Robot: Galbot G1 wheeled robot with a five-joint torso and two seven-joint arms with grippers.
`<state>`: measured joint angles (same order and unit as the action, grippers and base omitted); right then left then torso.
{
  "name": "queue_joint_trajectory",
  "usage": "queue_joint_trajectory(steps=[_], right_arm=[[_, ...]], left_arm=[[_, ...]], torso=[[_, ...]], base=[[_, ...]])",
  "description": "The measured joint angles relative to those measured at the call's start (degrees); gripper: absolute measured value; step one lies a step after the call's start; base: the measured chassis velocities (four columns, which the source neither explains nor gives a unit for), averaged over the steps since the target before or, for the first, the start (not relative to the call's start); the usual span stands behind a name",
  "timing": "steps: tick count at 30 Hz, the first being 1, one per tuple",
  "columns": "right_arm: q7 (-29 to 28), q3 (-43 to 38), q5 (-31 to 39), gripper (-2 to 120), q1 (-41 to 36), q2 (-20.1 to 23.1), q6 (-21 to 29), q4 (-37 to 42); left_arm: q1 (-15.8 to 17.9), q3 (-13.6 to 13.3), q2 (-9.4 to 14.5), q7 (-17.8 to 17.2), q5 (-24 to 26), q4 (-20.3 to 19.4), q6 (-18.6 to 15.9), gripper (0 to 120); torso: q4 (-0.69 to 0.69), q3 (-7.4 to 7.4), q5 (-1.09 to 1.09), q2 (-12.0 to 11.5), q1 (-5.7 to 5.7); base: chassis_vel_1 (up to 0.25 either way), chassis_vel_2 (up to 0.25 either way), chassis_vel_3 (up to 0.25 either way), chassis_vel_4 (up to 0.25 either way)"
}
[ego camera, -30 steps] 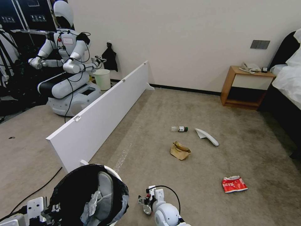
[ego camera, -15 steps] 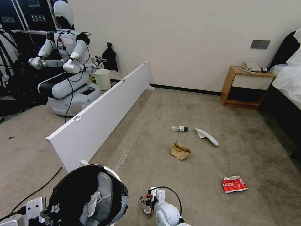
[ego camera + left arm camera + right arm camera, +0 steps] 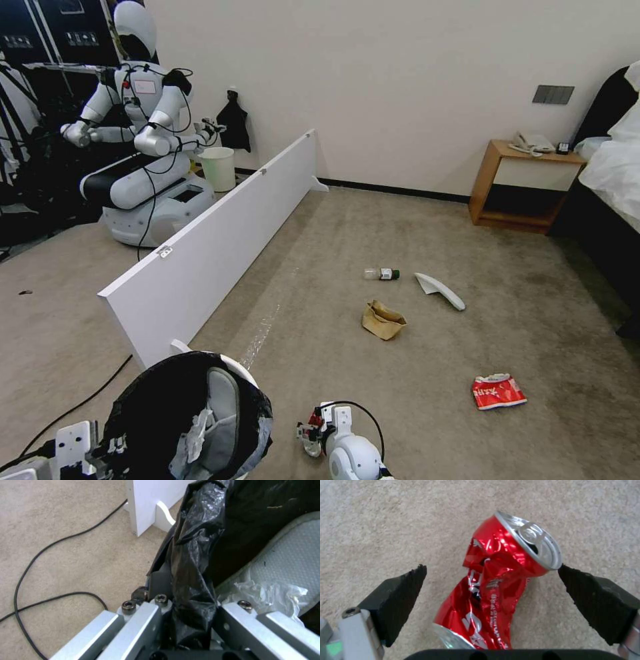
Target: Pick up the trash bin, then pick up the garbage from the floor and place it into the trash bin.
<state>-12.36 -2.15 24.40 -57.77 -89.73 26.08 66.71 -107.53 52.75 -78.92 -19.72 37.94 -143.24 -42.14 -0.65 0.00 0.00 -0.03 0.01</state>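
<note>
- The floor point(image 3: 413, 220) carries garbage well ahead: a brown paper bag point(image 3: 382, 320), a white slipper point(image 3: 440, 290), a green-capped bottle point(image 3: 381, 273) and, nearer on the right, a red wrapper point(image 3: 498, 391).
- The trash bin point(image 3: 190, 413), near left, is already in hand; a slipper and a crumpled clear plastic wrapper lie inside it, so the job looks partly done.
- The left gripper point(image 3: 191, 615) has its fingers closed on the bin's black liner at the rim.
- The step in hand is picking up the crushed red can point(image 3: 496, 585), lying on the carpet just right of the bin.
- The right gripper point(image 3: 491, 600), pointing down over the floor, has its fingers point(image 3: 400, 597) spread wide on either side of the can; next, I judge, it must close squarely on the dented middle.
</note>
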Motion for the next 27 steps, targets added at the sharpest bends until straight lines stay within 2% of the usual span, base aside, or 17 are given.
queue_joint_trajectory(steps=[7, 9, 10, 12, 15, 17, 27], right_arm=[[0.09, -0.18, 0.01, 100, -0.07, 0.2, -0.14, 0.0], [0.28, -0.35, 0.01, 90, -0.07, 0.26, -0.27, 0.03], [0.28, -0.35, 0.01, 90, -0.07, 0.26, -0.27, 0.03], [0.59, -0.42, -0.02, 79, -0.05, 0.26, -0.67, 0.0], [0.71, -0.42, -0.08, 72, -0.05, 0.29, -0.92, -0.01], [0.75, -0.43, -0.27, 62, -0.04, 0.38, -1.27, 0.0], [0.62, -0.82, -0.19, 42, 1.01, -0.05, -1.82, -0.81]], left_arm=[[0.0, 0.0, -0.01, 0.0, 0.03, 0.0, 0.0, 2], [0.0, -0.03, -0.04, 0.0, 0.04, 0.0, 0.0, 2], [0.0, -0.03, -0.04, 0.0, 0.04, 0.0, 0.0, 2], [-0.02, -0.04, -0.06, 0.0, 0.06, 0.0, 0.0, 2], [-0.02, -0.01, -0.05, 0.0, 0.13, 0.0, 0.0, 2], [-0.03, 0.05, -0.03, 0.01, 0.23, 0.0, 0.0, 2], [0.22, 0.03, -0.05, 0.02, 0.46, 0.0, 0.0, 2]], torso=[[0.0, 0.0, 0.0, 0.0, 0.0], [0.0, 0.0, 0.0, 0.0, 0.0], [0.0, 0.0, 0.0, 0.0, 0.0], [0.0, 0.0, 0.0, 0.0, 0.0], [0.0, 0.0, 0.0, 0.0, 0.0], [0.0, 0.0, 0.0, 0.0, 0.0], [0.0, 0.0, 0.0, 0.0, 0.0]], base=[[0.0, 0.0, 0.0, 0.0], [0.0, 0.0, 0.0, 0.0], [0.0, 0.0, 0.0, 0.0], [0.0, 0.0, 0.0, 0.0], [0.0, 0.0, 0.0, 0.0], [0.0, 0.0, 0.0, 0.0], [0.0, 0.0, 0.0, 0.0]])
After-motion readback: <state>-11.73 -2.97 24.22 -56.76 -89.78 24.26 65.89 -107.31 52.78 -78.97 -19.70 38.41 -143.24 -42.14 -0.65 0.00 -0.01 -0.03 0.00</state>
